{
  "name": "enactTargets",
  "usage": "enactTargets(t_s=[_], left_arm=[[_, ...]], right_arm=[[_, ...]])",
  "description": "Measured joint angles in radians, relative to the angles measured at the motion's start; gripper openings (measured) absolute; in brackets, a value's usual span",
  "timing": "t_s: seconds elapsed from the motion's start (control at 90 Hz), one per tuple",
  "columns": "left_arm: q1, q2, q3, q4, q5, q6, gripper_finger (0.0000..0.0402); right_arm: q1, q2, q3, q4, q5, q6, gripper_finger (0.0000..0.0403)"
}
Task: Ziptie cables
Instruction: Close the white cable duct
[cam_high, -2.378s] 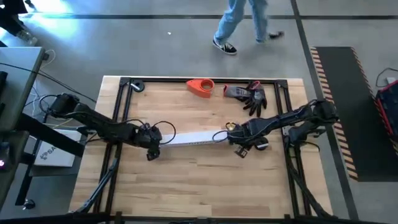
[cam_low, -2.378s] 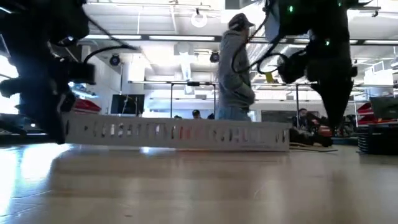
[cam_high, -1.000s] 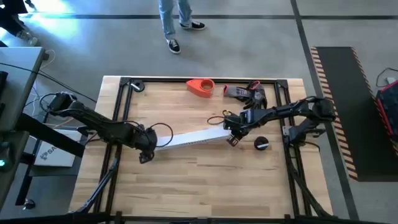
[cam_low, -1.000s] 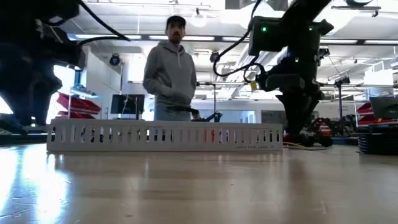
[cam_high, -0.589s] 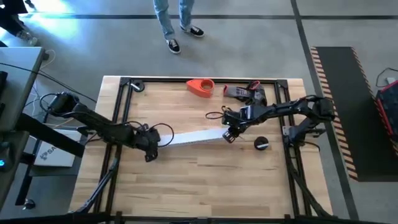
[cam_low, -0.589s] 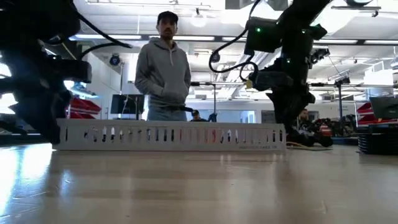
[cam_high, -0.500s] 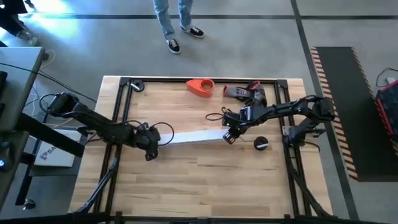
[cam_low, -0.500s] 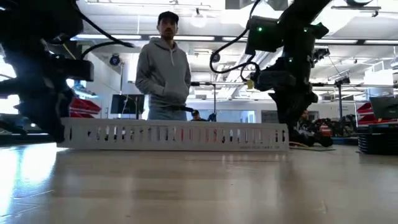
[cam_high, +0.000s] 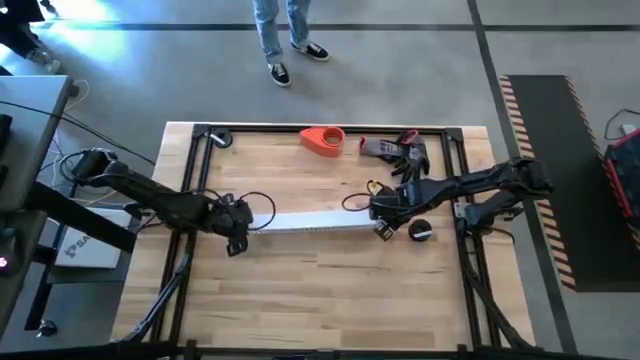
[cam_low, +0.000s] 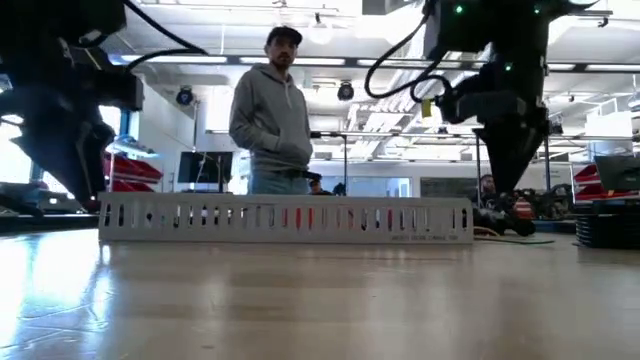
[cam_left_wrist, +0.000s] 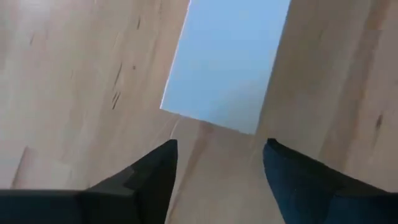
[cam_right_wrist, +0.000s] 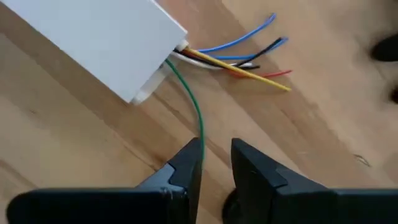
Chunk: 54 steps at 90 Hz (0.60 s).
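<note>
Cables (cam_right_wrist: 233, 56) fanned out from white channel (cam_high: 310, 222) end, just ahead of right gripper (cam_right_wrist: 214, 165); fingers nearly closed, nothing held. Green wire runs toward gap. Left gripper (cam_left_wrist: 217, 168) parted wide, empty, at far channel end. Right arm nearer.

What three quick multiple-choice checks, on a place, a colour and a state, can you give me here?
1. The cables leave the white channel at: A the right gripper end; B the left gripper end; C its middle.
2. The wire curving toward the right gripper is: A red; B green; C blue.
3. The left gripper is: A shut on the channel; B open, short of the channel's end; C holding a wire.
A: wires fan out there in the right wrist view. B: the green wire bends away from the bundle. B: its fingers stand apart before the bare end.
</note>
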Motion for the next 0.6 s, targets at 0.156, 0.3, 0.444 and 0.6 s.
enactTargets(t_s=[0.156,0.3,0.444,0.6], left_arm=[[0.037,-0.015,0.000,0.002,0.026,0.026,0.0145],[0.069,0.009,-0.002,0.049,0.030,0.071,0.0098],[0.095,0.038,-0.002,0.123,0.029,0.117,0.0063],[0.110,0.055,-0.002,0.176,0.028,0.148,0.0042]], right_arm=[[0.000,0.001,-0.012,0.025,-0.015,-0.021,0.0071],[-0.001,0.003,-0.058,0.098,-0.018,-0.021,0.0071],[-0.004,0.003,-0.073,0.141,-0.013,-0.014,0.0071],[-0.004,0.003,-0.073,0.162,-0.018,-0.026,0.0071]])
